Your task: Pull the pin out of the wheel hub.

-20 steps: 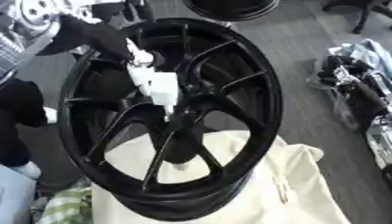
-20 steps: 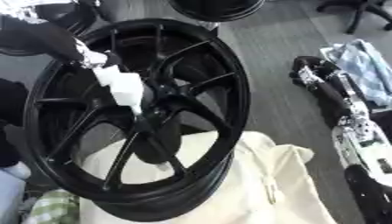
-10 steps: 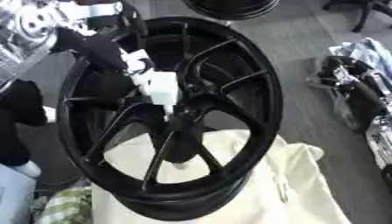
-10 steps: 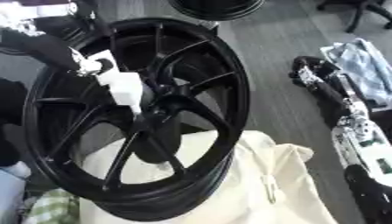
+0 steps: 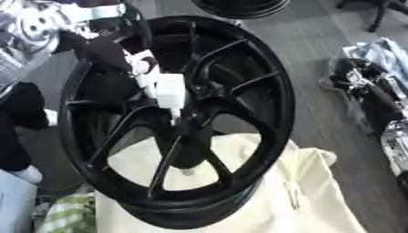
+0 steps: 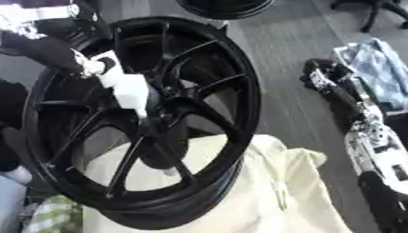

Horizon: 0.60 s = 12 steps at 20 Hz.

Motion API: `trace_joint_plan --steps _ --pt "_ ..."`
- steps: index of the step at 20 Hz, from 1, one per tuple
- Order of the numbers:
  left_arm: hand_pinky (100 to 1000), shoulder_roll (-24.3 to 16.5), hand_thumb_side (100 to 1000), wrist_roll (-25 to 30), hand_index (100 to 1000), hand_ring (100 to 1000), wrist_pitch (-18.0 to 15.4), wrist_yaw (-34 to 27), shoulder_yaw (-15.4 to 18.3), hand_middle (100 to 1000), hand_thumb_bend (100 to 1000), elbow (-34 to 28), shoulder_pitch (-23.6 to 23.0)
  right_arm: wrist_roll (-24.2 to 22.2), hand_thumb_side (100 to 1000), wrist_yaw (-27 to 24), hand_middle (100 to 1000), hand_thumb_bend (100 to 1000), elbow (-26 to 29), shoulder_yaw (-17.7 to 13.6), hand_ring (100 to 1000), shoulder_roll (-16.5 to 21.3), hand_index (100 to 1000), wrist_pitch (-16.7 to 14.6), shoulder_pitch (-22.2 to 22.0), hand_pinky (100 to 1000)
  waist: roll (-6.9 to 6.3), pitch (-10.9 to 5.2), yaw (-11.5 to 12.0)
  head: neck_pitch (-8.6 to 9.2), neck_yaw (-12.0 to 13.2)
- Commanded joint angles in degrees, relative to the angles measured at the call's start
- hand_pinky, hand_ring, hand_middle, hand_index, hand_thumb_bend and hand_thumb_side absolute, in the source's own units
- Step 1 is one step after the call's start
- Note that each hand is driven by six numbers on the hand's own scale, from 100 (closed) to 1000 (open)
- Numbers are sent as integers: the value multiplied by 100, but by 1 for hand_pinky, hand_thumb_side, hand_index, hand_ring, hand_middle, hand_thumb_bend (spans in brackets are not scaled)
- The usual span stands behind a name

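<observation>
Large black spoked alloy wheel hub (image 5: 239, 91) tilted on cream cloth (image 5: 263, 191). White blocky pin (image 6: 127, 91) at hub centre. Left hand (image 6: 60, 54) on pin's far end; finger closure unclear. Risk: off-axis pull jamming pin, tipping wheel.

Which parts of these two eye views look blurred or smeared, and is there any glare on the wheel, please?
Left eye view: the left hand and white pin are smeared, as is the clutter at right. Right eye view: the wheel hub reads soft, spokes without crisp edges; only faint sheen on the black rim, no strong glare. The cream cloth is bright but not washed out.
</observation>
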<state>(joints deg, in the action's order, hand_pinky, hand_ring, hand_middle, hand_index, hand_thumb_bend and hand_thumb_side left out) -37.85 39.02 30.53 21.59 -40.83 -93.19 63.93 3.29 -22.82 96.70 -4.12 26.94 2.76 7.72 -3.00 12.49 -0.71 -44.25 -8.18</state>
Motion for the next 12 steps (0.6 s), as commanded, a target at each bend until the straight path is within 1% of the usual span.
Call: trace_joint_plan --steps 1,4,6,9,12 --pt "882 -149 435 377 826 827 355 41 75 798 342 -6 54 -8 397 44 630 255 79 -12 717 68 734 2 48 807 18 -65 -11 13 13" --pt "893 -146 433 329 837 836 308 132 110 805 397 32 34 -20 399 56 630 253 75 -8 717 58 734 4 45 807 17 -48 -13 13 23" --pt "898 -137 449 295 842 841 270 200 122 808 427 66 23 -27 402 66 630 250 74 -5 717 53 734 4 42 808 20 -37 -13 13 24" --pt "898 -120 476 274 840 839 242 247 129 806 431 119 0 -31 403 81 630 248 82 -7 717 51 735 -1 38 808 24 -25 -11 13 22" --pt "894 -105 476 252 836 835 255 247 135 801 423 142 -10 -31 405 106 631 247 81 -7 717 48 735 -3 34 808 24 -19 -5 13 21"
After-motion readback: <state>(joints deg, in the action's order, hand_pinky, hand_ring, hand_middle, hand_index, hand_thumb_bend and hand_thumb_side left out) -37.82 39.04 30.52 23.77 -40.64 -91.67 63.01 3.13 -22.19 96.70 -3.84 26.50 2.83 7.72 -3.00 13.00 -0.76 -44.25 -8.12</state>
